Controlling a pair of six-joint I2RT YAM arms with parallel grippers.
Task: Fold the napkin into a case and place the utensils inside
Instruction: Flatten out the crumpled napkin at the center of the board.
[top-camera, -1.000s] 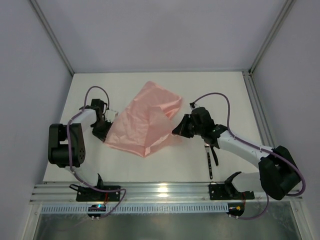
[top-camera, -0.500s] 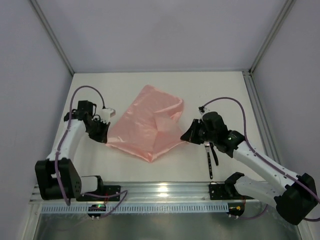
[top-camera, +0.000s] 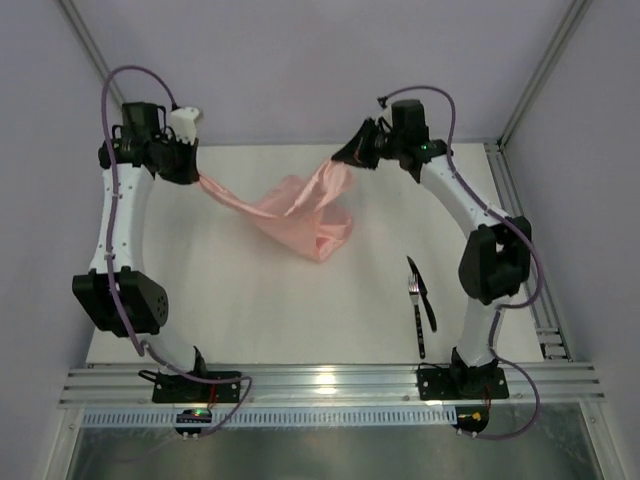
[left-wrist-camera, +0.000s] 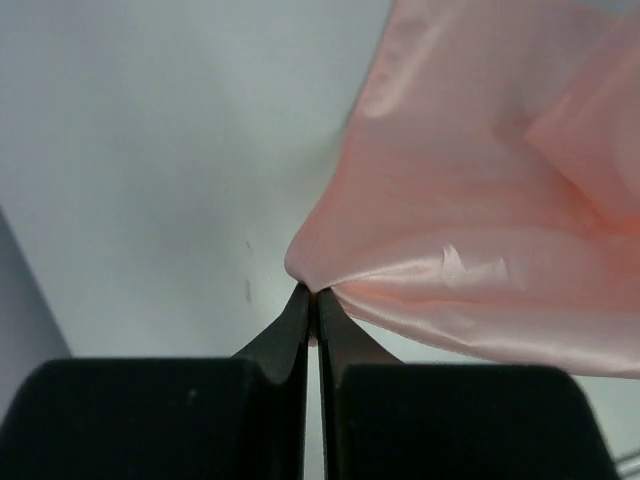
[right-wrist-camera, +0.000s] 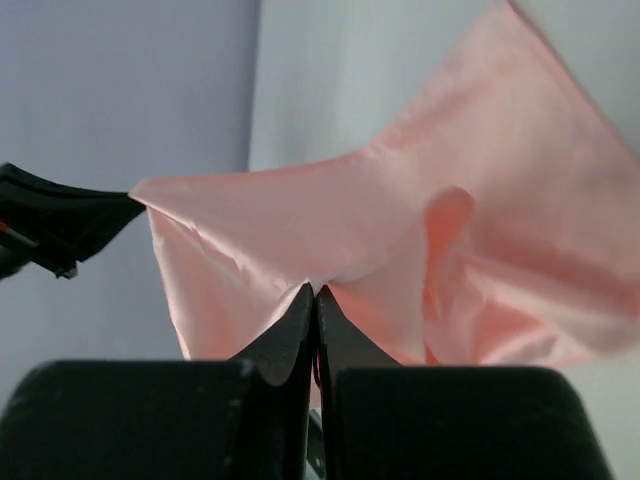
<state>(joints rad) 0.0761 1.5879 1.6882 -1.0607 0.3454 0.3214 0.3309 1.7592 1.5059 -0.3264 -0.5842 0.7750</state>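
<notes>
Pinching napkin (top-camera: 300, 215) aloft: left end effector (top-camera: 197, 177), right end effector (top-camera: 351, 160).

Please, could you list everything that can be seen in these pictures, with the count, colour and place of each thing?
thin salmon-pink cloth napkin: one, salmon-pink, held up over the far part of the table, sagging between both grippers.
slim dark utensils: two, dark, one a fork with pale tines, lying on the table's near right part.
white table: one, white, under everything.
metal rail: one, silver, along the table's near edge.
left gripper: one, black, far left, shut on a napkin corner.
right gripper: one, black, far right of centre, shut on the napkin's edge.
</notes>
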